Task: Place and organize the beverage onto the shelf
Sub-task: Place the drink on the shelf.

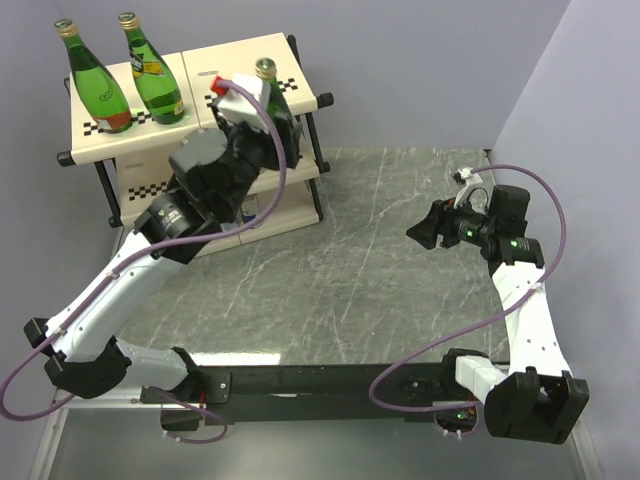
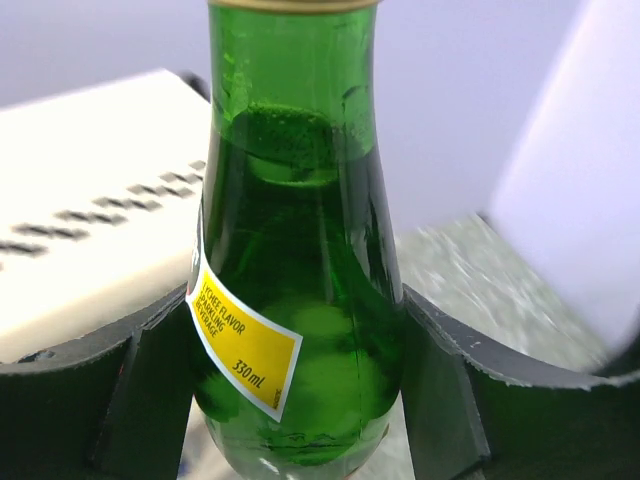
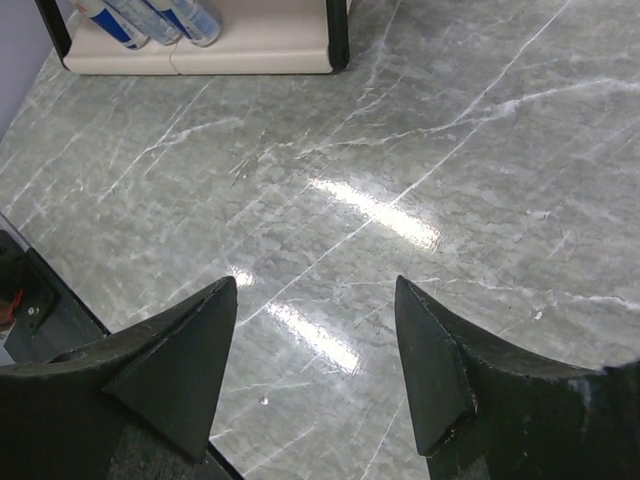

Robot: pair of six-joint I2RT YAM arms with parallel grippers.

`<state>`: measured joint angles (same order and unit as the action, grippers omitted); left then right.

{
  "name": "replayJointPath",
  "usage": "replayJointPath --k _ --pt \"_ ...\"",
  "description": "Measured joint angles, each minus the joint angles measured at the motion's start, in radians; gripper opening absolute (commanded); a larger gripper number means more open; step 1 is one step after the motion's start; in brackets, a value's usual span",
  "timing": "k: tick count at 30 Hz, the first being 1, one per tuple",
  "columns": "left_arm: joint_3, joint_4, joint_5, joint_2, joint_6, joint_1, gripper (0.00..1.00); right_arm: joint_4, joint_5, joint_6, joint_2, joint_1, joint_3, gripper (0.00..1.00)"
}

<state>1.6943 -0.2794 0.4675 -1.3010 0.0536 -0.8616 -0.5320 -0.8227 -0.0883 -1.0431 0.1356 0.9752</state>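
Left claw (image 2: 297, 400) clamped round the belly of a green bottle (image 2: 300, 200), holding it upright over the shelf (image 1: 305, 92) top's right panel, likely to line it up beside the two other green bottles (image 1: 97, 85) standing there; right claw (image 3: 315, 340) gaped idle above the table (image 3: 420, 150).

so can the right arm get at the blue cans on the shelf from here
Probably yes: the right claw is open and empty, facing the blue cans, with only bare table between. The left arm, reaching across the shelf with a green bottle, might crowd it.
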Motion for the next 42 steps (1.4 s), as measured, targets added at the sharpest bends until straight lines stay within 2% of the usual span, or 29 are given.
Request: replayJointPath --k 8,14,33,42 --pt "0.188 -0.049 0.055 -0.100 -0.076 0.096 0.00 -0.001 -0.003 -0.011 0.027 0.000 0.000 0.71" --pt "0.276 -0.049 0.064 -0.198 -0.124 0.167 0.00 -0.001 -0.010 -0.014 0.048 0.000 0.000 0.71" --pt "0.369 -0.079 0.018 -0.287 -0.088 0.432 0.00 -0.003 -0.031 -0.018 0.050 0.000 0.000 0.71" --pt "0.369 -0.087 -0.025 -0.305 -0.036 0.471 0.00 -0.003 -0.032 -0.022 0.050 0.000 0.000 0.71"
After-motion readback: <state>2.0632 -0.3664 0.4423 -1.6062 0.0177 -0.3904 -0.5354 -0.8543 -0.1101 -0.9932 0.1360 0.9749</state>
